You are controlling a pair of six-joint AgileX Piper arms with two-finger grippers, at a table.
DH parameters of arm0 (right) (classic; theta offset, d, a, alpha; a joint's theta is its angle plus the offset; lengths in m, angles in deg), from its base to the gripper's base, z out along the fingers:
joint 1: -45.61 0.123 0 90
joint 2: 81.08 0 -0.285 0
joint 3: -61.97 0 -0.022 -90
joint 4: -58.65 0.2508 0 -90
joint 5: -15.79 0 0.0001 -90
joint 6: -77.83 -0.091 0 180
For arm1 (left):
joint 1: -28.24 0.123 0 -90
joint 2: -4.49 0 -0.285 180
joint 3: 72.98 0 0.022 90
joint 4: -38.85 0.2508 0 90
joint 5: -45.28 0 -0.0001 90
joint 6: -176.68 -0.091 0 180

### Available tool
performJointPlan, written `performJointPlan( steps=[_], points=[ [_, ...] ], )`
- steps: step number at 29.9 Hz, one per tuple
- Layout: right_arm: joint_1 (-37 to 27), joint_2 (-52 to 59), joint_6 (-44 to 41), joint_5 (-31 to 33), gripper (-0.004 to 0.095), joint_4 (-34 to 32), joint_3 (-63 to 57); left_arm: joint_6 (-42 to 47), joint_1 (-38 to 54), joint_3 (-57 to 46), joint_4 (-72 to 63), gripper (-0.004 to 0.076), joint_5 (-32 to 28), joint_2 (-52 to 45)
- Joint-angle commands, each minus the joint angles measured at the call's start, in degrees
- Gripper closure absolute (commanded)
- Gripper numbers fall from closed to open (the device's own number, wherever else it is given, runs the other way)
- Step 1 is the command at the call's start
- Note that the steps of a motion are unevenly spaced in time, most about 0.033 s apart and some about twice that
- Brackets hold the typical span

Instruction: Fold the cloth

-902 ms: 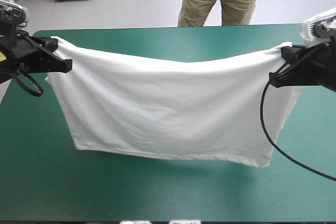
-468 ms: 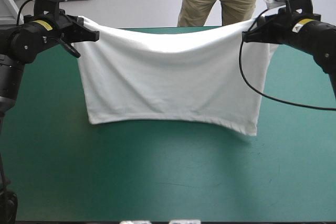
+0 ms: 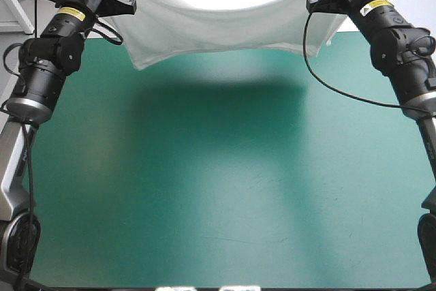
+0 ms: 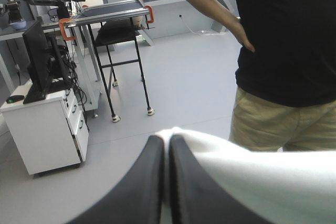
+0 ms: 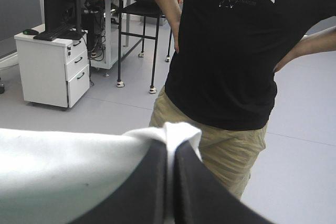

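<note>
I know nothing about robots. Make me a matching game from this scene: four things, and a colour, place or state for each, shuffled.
1 T-shirt
2 left gripper
3 right gripper
4 table

a teal-green, shadowed
b shut on the T-shirt, high view's right
c white, stretched in the air
d shut on the T-shirt, high view's left

Pairs: 1-c, 2-d, 3-b, 4-a

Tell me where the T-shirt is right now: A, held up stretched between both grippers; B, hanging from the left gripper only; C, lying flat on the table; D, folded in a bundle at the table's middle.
A: the T-shirt hangs stretched between the left gripper and the right gripper, above the teal-green table near its far edge.
</note>
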Motion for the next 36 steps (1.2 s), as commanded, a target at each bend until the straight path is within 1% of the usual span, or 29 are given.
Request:
performJointPlan(
  steps=[1,4,9,11,14,16,18,19,21,23,25,28,29,31,32,34,36],
  points=[
    [-0.3,-0.58,0.72,-8.68,0.0925,0.03,-1.18,-0.28,-0.04,-3.66,0.1,0.0733,-14.09,-0.12],
    [-0.16,-2.51,1.01,-8.66,0.0926,0.03,-5.2,0.25,-0.04,-12.06,-0.93,0.0733,-19.53,0.75],
    [0.38,-2.65,2.42,-8.0,0.0925,0.03,-15.24,1.6,-0.04,-25.72,-1.07,0.0733,-25.2,-0.49],
    [0.48,-1.66,1.76,-6.22,0.0925,0.97,-18.76,4.51,-0.04,-30.56,-1.07,0.0733,-24.77,-1.48],
    [0.48,0.69,1.96,-2.86,0.0925,4.08,-24.33,8.68,-0.14,-36.31,-1.18,0.0733,-21.69,-4.32],
    [0.48,2.45,1.96,1.88,0.0925,5.37,-26.91,9.63,-0.14,-39.57,-1.18,0.0733,-19.03,-6.7],
    [0.48,4.07,1.96,7.12,0.0925,6.27,-28.78,9.82,-0.14,-41.55,-1.18,0.0733,-15.04,-9.18],
    [0.48,4.79,1.85,10.18,0.0925,7.32,-29.53,10.63,-0.14,-42.22,-1.43,0.0733,-11.91,-10.43],
    [0.48,6.05,1.76,15.14,0.0925,8.3,-30.45,10.95,-0.14,-42.36,-1.43,0.0733,-3.86,-12.33],
    [0.48,7.49,1.76,19.6,0.0925,9.32,-31.15,11.12,-0.14,-42.36,-1.43,0.0733,5.9,-14.05],
    [0.48,8.91,1.76,23.63,0.0925,8.98,-31.95,10.63,-0.14,-42.36,-1.43,0.0733,14.82,-15.33],
    [0.38,11.02,1.62,29.13,0.0925,7.76,-33.71,6.32,-0.14,-42.36,-1.32,0.0733,29.25,-15.96],
    [0.38,11.69,1.49,30.7,0.0925,7.5,-34.51,5.23,-0.14,-42.36,-1.21,0.0733,33.2,-15.94],
    [0.38,13.06,1.49,32.67,0.0925,7.61,-36.56,2.58,-0.14,-42.36,-1.09,0.0733,39.25,-15.94],
    [0.38,13.53,1.49,32.92,0.0925,7.61,-37.5,2.21,-0.14,-42.36,-0.98,0.0733,40.74,-15.94],
    [0.38,14.41,1.49,33.56,0.0925,6.93,-39.84,1.26,-0.14,-42.36,-0.98,0.0733,42.81,-15.94],
    [0.38,14.99,0.54,34.8,0.0925,6.11,-41.75,1.2,-0.14,-42.36,-1.58,0.0733,43.63,-15.94]
  ],
)
